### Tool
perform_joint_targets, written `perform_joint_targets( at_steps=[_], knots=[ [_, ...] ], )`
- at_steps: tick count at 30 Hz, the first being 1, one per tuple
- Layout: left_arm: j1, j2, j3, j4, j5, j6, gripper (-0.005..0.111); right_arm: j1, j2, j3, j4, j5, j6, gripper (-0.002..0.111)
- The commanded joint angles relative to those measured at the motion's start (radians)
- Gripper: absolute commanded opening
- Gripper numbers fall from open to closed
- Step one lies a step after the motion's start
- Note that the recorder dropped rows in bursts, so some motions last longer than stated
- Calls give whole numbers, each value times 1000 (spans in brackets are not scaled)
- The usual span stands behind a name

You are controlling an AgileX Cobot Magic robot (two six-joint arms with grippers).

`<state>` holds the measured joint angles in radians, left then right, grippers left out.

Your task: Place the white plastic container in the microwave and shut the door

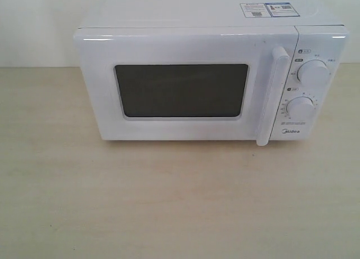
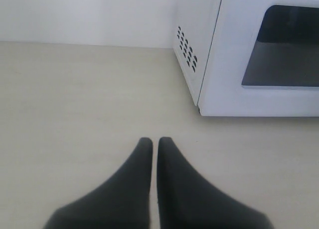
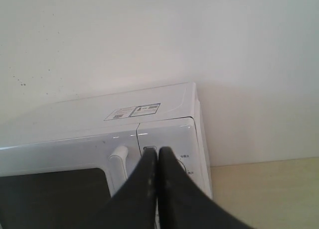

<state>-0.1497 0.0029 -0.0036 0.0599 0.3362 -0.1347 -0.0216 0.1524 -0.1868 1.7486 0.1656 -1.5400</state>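
Note:
The white Midea microwave [image 1: 208, 79] stands at the back of the table with its door [image 1: 185, 84] closed against the body, the bar handle [image 1: 271, 95] at the door's right edge. The white plastic container is out of view in every frame. My left gripper [image 2: 154, 142] is shut and empty, low over bare table off the microwave's [image 2: 249, 50] left front corner. Raised and held back from the microwave's [image 3: 129, 129] right front, my right gripper [image 3: 157, 152] is also shut and empty, with the handle [image 3: 118, 164] well ahead of it. Neither gripper shows in the exterior view.
A light wooden table [image 1: 169, 202] stretches in front of the microwave, and a white wall [image 1: 45, 22] stands close behind it. Two dials [image 1: 312, 73] sit on the right panel, and vent holes [image 2: 186, 47] mark the microwave's left side.

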Motion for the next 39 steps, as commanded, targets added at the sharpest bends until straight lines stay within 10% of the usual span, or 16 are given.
perform_joint_targets(
  at_steps=[1,21,39],
  knots=[
    [2,-3,4,3,0,-4,4,-6,-1,5,-4,-2,-3,0],
    [2,-3,4,3,0,-4,4,-6,-1,5,-4,-193,-7,0],
    [2,-3,4,3,0,-4,4,-6,-1,5,-163,19,159,0]
  ],
)
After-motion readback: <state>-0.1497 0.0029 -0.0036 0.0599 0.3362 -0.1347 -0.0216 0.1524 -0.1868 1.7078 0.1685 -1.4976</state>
